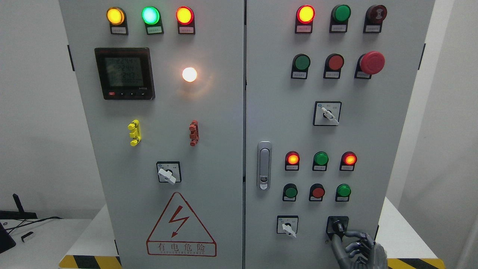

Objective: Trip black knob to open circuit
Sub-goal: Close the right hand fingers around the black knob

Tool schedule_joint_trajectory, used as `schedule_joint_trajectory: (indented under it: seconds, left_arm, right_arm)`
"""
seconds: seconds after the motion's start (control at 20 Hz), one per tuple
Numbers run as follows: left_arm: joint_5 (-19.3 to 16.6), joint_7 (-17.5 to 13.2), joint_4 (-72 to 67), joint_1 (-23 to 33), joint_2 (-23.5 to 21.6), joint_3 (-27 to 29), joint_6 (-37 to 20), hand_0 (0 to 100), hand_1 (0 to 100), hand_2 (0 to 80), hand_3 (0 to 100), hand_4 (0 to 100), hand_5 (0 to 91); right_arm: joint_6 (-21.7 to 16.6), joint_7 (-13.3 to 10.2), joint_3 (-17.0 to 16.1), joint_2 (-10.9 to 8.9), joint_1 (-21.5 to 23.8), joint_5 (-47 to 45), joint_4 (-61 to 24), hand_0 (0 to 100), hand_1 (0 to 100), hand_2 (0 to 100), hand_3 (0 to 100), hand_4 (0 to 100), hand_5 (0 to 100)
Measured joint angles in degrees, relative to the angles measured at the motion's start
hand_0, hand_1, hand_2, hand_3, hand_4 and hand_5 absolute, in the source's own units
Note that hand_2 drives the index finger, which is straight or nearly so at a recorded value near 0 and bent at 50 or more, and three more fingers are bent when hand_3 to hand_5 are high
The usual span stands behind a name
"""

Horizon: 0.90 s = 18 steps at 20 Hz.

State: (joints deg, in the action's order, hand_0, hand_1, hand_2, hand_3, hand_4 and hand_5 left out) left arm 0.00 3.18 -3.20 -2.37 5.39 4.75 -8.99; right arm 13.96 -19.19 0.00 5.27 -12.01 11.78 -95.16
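Observation:
The black knob (338, 225) sits on a black square plate at the lower right of the cabinet's right door (276, 112). My right hand (345, 239) comes up from the bottom edge just below and to the right of it. Its grey fingers (354, 234) curl around the knob, one along the knob's lower left and others against its right side. The knob's handle points roughly upward, tilted slightly left. My left arm does not show.
A white selector switch (288, 226) sits left of the black knob. Above are rows of lit red and green lamps (320, 158), push buttons (317, 192) and a door latch (264, 165). A red emergency stop (372, 62) is at the upper right.

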Motion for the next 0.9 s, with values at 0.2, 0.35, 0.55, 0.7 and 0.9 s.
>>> schedule_joint_trajectory:
  seconds: [0.2,0.35,0.55,0.7,0.9]
  left_arm:
    - [0.00,0.00,0.00,0.00,0.00,0.00,0.00,12,39,0.0,0,0,0.0]
    - [0.00,0.00,0.01,0.00,0.00,0.00,0.00,12,39,0.0,0,0,0.0]
    - [0.00,0.00,0.00,0.00,0.01,0.00,0.00,12,39,0.0,0,0,0.0]
    - [0.00,0.00,0.01,0.00,0.01,0.00,0.00,12,39,0.0,0,0,0.0]
    - [0.00,0.00,0.01,0.00,0.01,0.00,0.00,12,39,0.0,0,0,0.0]
  right_arm:
    - [0.22,0.00,0.00,0.00,-0.22,0.00,0.04,28,73,49,80,86,98]
    - [0.29,0.00,0.00,0.01,-0.31,0.00,0.09,29,72,49,81,86,98]
    - [0.58,0.00,0.00,0.03,-0.40,0.00,0.14,29,71,50,81,86,98]
    - [0.87,0.00,0.00,0.05,-0.43,0.00,0.15,29,71,51,82,87,98]
    - [1.06,-0.01,0.00,0.06,-0.45,-0.04,0.18,30,71,51,83,87,98]
